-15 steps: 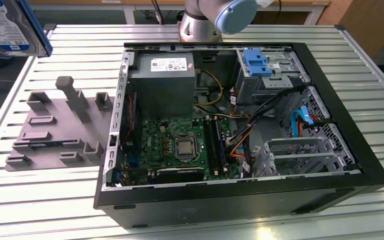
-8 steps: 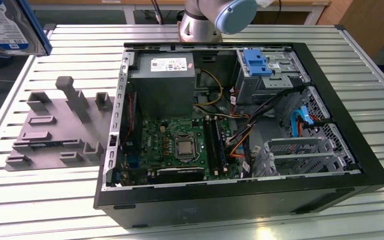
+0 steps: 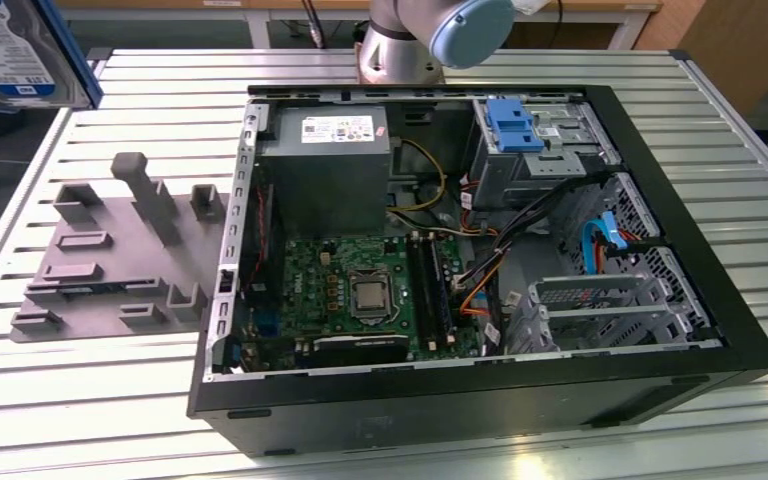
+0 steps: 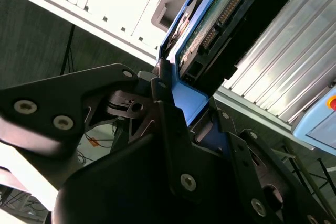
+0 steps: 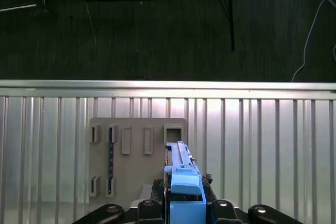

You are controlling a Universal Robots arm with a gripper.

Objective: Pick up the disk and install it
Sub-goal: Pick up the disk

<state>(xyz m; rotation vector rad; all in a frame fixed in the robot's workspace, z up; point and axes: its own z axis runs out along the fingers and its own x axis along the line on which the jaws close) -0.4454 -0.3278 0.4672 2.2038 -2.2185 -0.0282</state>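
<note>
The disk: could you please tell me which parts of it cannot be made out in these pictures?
Exterior view: the disk is cut off by the top and left edges.
First wrist view: seen edge-on, so its label is hidden.
Second wrist view: the gripper covers its near end.

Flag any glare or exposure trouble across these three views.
Exterior view: glare streaks on the table slats near the case, interior partly shadowed. Second wrist view: slats blown out white, gripper nearly black, clamped on the disk. First wrist view: table evenly lit, dark beyond its edge.
</note>
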